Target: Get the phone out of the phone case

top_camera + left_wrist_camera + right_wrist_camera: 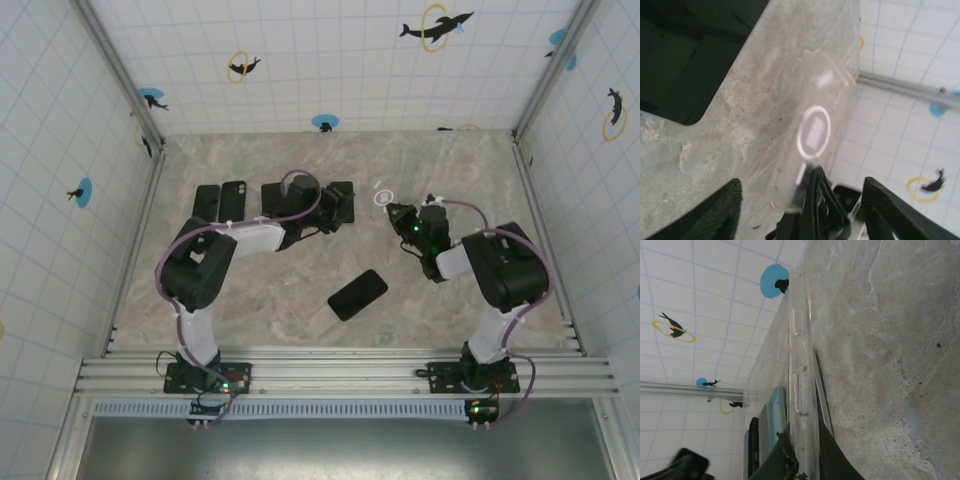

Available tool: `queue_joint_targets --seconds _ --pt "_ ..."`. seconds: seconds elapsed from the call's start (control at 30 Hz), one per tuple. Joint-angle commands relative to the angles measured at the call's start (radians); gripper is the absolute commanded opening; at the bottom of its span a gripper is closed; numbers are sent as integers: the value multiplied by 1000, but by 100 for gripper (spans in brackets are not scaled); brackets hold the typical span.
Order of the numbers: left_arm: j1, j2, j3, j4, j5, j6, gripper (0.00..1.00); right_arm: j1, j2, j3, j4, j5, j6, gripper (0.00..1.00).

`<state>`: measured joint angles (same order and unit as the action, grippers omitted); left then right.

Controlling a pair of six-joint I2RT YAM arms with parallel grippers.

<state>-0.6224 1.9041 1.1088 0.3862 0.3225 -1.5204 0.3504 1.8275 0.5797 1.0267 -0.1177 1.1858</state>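
Note:
The clear phone case (383, 198) with a white ring on its back is pinched by one end in my right gripper (397, 213), which is shut on it. In the right wrist view the case (800, 365) stands edge-on between the dark fingers (832, 460) of my right gripper (802, 442). A black phone (357, 294) lies flat on the table in front, apart from the case. My left gripper (348, 206) is open just left of the case. Its view shows the ringed case (814, 131) ahead and its fingers (715, 212) spread wide, either side of the right gripper's tip.
Several dark phones or cases (235, 201) lie in a row at the back left, behind the left arm; their edges (771, 422) show beyond the held case. Tiled walls close the table (300, 320) on three sides.

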Motion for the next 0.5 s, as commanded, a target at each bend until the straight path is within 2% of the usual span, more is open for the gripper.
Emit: queue_joint_targets --seconds 0.0,0.13,0.3,0.47 --pt "25 -38 41 -123 45 211 74 16 49 48 49 4 -25 0" --pt "55 -80 45 -235 59 344 85 35 95 84 34 34 -40 2" --pt "101 -139 -12 -276 55 418 94 54 157 142 -3 63 -65 4" --pt "130 -157 4 -346 57 501 98 70 198 166 -18 107 -65 7"
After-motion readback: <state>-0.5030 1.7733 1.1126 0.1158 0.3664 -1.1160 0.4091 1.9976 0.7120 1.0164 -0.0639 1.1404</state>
